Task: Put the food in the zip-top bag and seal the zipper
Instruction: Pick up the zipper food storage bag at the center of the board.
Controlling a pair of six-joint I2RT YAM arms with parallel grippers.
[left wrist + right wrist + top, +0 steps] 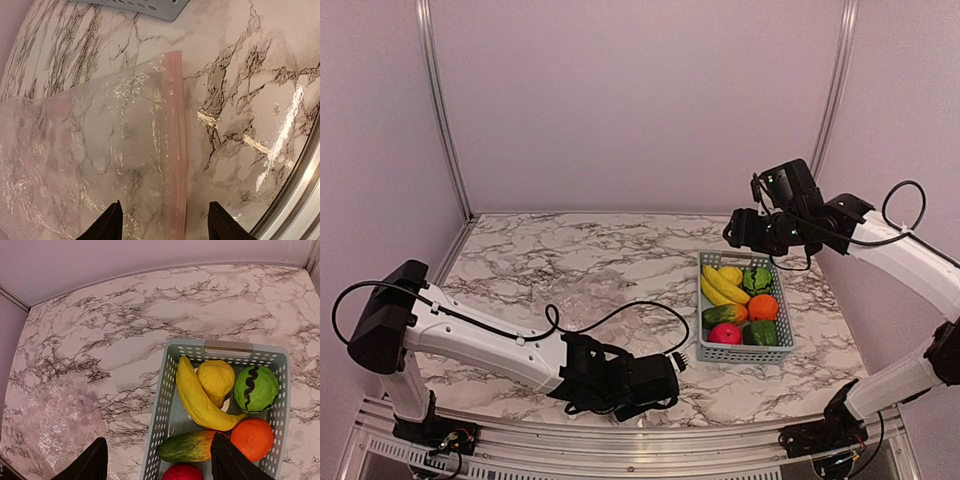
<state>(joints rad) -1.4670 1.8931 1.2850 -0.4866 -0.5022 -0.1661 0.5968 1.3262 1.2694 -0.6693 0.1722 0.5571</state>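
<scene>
The food lies in a grey-blue basket [785, 350]: a banana [197, 400], a yellow pepper [216, 379], a green pepper [256, 388], an orange [252, 438], a mango [187, 447] and a red apple [182, 473]. The clear zip-top bag [85, 150] lies flat on the marble, left of the basket. Its pinkish zipper [175, 150] runs between the fingers of my left gripper [167, 225], which hangs open just above it, holding nothing. My right gripper [161, 462] is open above the basket's left wall, empty, with the mango below it.
The marble table [570, 250] has purple walls on three sides. A metal rail [300, 200] edges the table just on the near side of my left gripper. The basket's corner [160, 7] lies beyond the bag's mouth.
</scene>
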